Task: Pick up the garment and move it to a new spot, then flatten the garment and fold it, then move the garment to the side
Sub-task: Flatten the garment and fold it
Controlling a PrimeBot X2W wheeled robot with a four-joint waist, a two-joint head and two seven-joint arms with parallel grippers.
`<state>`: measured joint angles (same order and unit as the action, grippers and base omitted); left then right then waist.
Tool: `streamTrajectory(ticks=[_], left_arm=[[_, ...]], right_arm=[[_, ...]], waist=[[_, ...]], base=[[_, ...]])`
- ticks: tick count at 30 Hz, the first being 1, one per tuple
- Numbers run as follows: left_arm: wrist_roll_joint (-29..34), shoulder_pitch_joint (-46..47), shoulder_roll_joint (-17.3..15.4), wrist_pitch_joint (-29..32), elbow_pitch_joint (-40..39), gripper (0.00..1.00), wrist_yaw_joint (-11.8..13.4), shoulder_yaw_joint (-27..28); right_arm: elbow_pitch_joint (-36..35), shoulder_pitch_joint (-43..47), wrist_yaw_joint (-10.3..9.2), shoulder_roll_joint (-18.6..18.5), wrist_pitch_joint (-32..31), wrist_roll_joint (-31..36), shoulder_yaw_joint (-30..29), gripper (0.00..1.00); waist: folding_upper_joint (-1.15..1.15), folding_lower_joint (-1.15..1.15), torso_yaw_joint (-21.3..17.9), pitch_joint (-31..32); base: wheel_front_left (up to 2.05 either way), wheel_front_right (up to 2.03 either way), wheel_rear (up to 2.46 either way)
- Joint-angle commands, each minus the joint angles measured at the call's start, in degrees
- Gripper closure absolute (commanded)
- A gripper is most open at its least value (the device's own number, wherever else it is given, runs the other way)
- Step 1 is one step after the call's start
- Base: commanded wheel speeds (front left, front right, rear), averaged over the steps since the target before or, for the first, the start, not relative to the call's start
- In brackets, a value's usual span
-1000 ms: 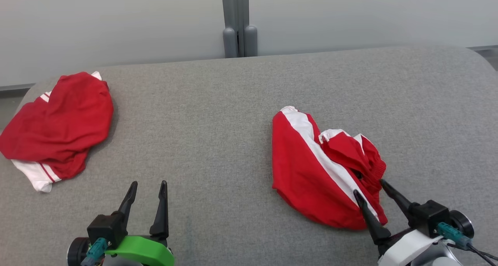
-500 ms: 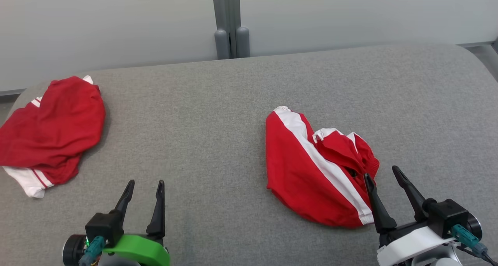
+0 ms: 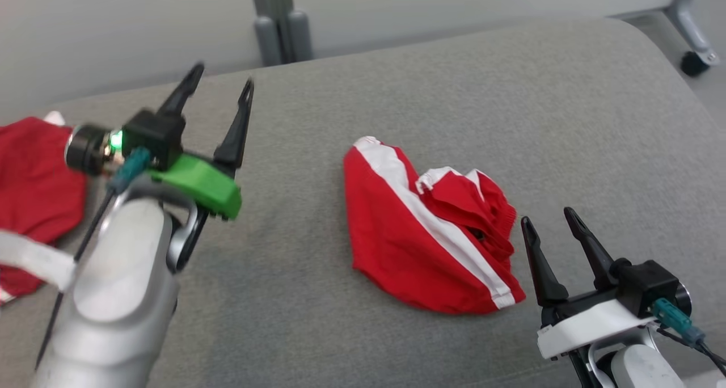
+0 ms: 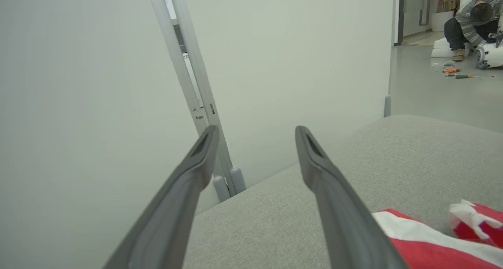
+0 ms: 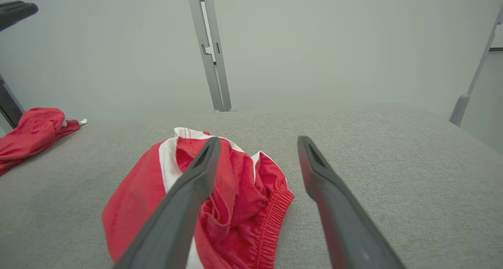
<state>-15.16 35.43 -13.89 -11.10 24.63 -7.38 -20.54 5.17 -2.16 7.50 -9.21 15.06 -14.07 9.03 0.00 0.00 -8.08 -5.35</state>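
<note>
Where the garment lay: crumpled red cloth shorts with a white side stripe (image 3: 420, 235), heaped right of centre on the grey fabric-covered counter (image 3: 317, 320); nothing held them
Right tool (image 3: 547, 216): jaws wide apart and empty; just beside the heap's near right edge, by the ribbed waistband; whether a fingertip touched cloth I could not tell
Left tool (image 3: 222, 76): jaws wide apart and empty; raised over the counter's left part, well apart from the shorts
Step in hand: judged to be the first pick-up, not yet begun
Doing it well: the right tool probably needed one finger on each side of a thick waistband fold; a full close before lifting; a lift clear of the counter before carrying, lest trailing cloth dragged
Other cloth: second red-and-white garment (image 3: 34, 189) at the counter's far left; best left alone
Containers: none that I could make out; both garments lay loose on the counter
</note>
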Motion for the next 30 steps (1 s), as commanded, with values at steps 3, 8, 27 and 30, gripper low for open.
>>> streamTrajectory(ticks=[3, 8, 27, 30], left_arm=[[-2.5, 7.4, -0.9, 1.9, 3.4, 0.00, -0.2, -3.9], [-6.2, 15.1, -0.8, 4.9, 9.5, 0.00, -0.2, -8.9], [-19.5, 22.4, -2.7, 12.5, 31.4, 0.00, -0.2, -29.3], [-21.5, 21.5, -2.9, 13.7, 33.1, 0.00, -0.2, -31.7]], right_arm=[[0.1, -1.6, 0.00, 0.9, 0.2, -0.3, -0.4, 0.00], [-0.1, -2.6, 0.00, 1.8, 0.2, -0.4, -1.6, 0.00], [0.5, -5.7, 0.00, 4.5, 0.2, -1.0, -1.7, 0.00], [0.6, -6.0, 0.00, 4.7, 0.2, -0.8, -1.8, 0.00]], waist=[[0.00, 0.00, -6.9, -5.7], [0.00, 0.00, -11.2, -9.4], [0.00, 0.00, -18.3, -16.8], [0.00, 0.00, -18.6, -17.1]], base=[[0.00, 0.00, 0.00], [0.00, 0.00, 0.00], [0.00, 0.00, 0.00], [0.00, 0.00, 0.00]])
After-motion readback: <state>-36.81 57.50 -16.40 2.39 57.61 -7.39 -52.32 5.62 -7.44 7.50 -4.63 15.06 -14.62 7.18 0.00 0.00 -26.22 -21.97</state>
